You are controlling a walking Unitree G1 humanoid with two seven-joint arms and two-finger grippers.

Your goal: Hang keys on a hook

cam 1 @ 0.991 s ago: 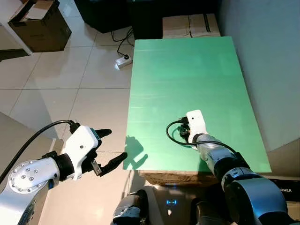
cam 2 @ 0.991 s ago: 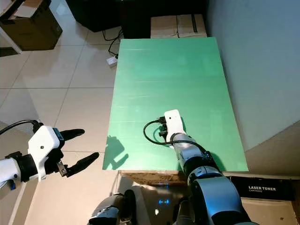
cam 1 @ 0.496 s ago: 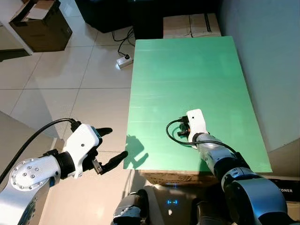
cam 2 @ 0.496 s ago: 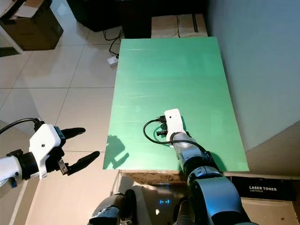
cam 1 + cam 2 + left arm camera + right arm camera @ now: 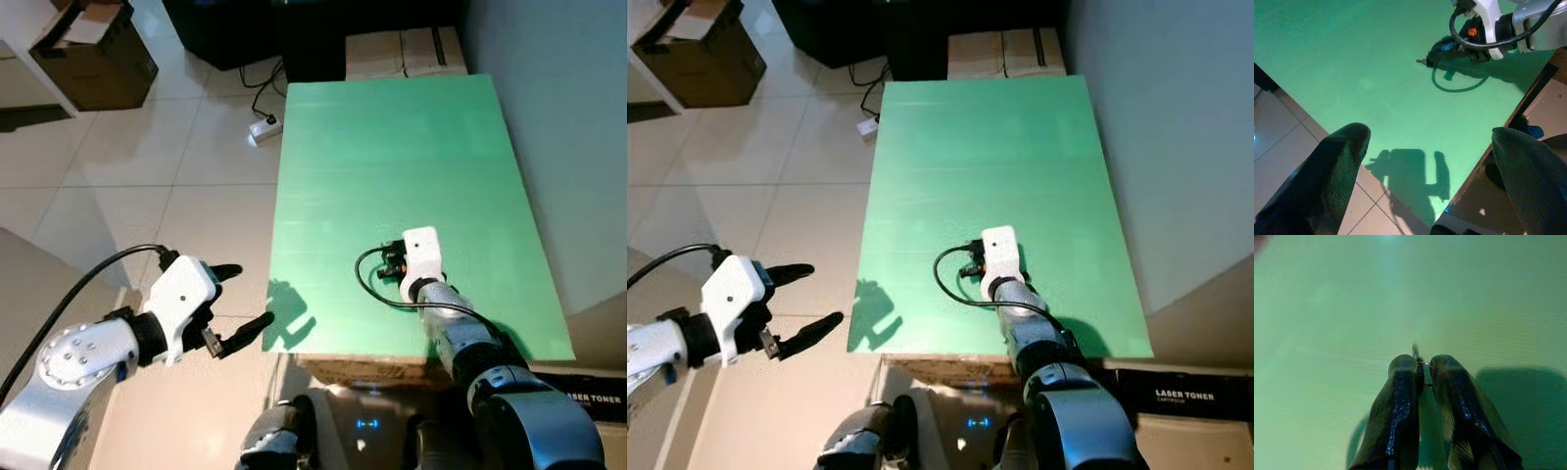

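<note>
My right gripper is low over the green tabletop, near its front edge. Its two black fingers are pressed together on a small metal key ring, and the keys are mostly hidden between them. From the head, that gripper sits under its white wrist with a black cable looping beside it. The left wrist view shows the same gripper with a small metal tip sticking out onto the table. My left gripper hangs open over the floor, just off the table's left front corner.
A wall runs along the table's right side. Cardboard boxes and dark furniture stand at the far end. A power strip with cables lies on the tiled floor, a brown box farther left. A toner box sits at the lower right.
The whole picture has shifted slightly, so the camera moved. My left gripper has drifted a little toward the table's edge. The right gripper stays low on the tabletop, still shut.
</note>
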